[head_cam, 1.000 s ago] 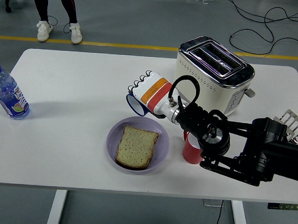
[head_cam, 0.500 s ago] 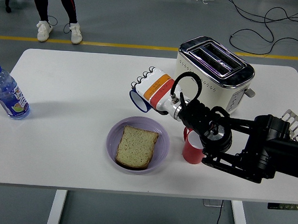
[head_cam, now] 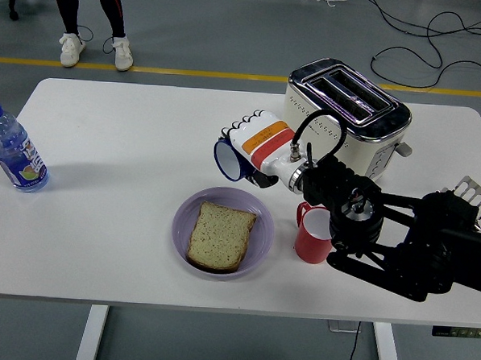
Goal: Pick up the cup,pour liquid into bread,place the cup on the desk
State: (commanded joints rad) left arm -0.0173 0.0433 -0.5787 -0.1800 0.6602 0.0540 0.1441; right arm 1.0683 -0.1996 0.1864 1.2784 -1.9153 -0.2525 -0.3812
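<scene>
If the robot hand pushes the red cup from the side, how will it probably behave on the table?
The red cup stands upright on its flat base beside the purple plate, so it would probably slide on the smooth white table rather than roll. It looks rigid. A push near its rim might tip it.
</scene>
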